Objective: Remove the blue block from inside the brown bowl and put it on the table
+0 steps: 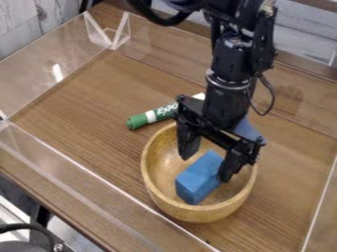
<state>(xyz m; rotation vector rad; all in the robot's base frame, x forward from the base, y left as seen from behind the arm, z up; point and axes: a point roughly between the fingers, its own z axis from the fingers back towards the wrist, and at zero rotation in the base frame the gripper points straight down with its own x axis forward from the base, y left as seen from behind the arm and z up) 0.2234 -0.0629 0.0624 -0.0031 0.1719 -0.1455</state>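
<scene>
The blue block (199,179) lies in the brown bowl (161,192), between the wide-open, empty end effector (212,163) fingers.

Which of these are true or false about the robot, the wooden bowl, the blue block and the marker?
1. The small bright-blue rectangular block lies inside the round light-brown wooden bowl. True.
2. The black gripper is shut tight. False: its fingers stand apart above the bowl, straddling the block.
3. The green-and-white marker is in the bowl. False: it lies on the dark wood-grain table beside it.
4. The gripper points down. True.
</scene>
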